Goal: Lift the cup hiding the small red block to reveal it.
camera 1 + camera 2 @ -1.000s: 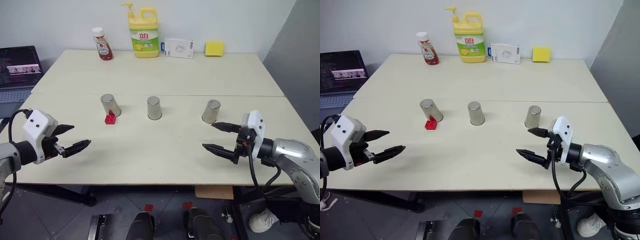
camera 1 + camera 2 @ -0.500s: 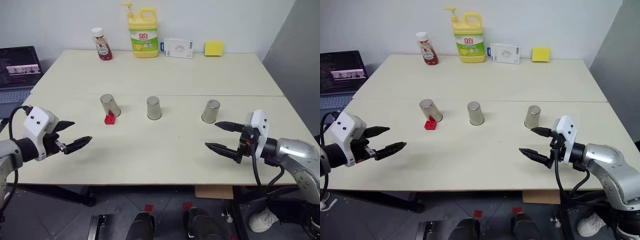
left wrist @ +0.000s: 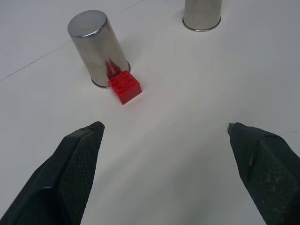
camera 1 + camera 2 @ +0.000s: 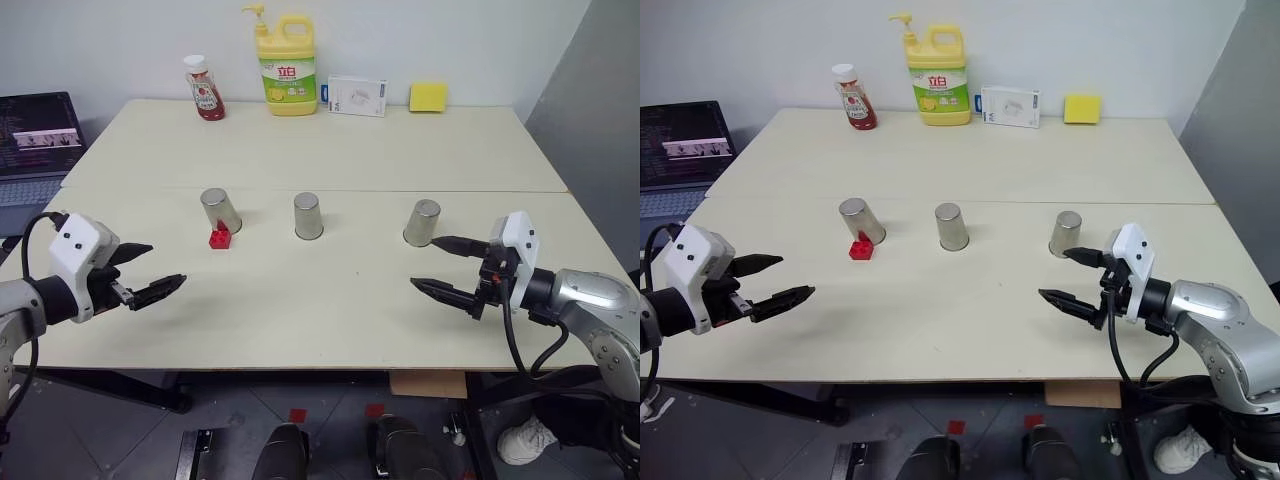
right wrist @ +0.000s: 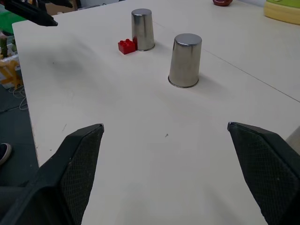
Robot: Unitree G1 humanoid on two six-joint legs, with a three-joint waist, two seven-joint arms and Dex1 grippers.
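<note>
Right now I see three upturned cups in a row across the middle of the desk point(image 4: 330, 300). Left cup point(image 4: 220, 210) sits left of centre in the frame, middle cup point(image 4: 308, 216) at centre, right cup point(image 4: 421, 222) right of centre. All three stand mouth-down on the desk; the left cup and the right cup look a little tilted in my head views, though that may only be the viewing angle.

My block point(image 4: 220, 237) is out in the open, uncovered, lying on the desk just below the left cup in the frame. From the left wrist view it appears to touch the cup's rim, or nearly so, with its studs facing up.

My left hand point(image 4: 150, 272) hangs at the lower left of the frame, above the desk's near edge, fingers spread wide and gripping nothing. It points toward the centre of the desk, well apart from the block and cups.

My right hand point(image 4: 440, 266) hangs at the lower right of the frame, also spread wide and empty. Its upper finger tip lies just below the right cup in the frame; I cannot tell whether it touches, but it looks apart.

Along the top of the frame, at the desk's far edge, stand a sauce bottle point(image 4: 204, 88), a yellow soap jug point(image 4: 287, 66), a white box point(image 4: 357, 96) and a yellow sponge point(image 4: 428, 97). At the upper left edge of the frame sits a laptop point(image 4: 35, 145).
</note>
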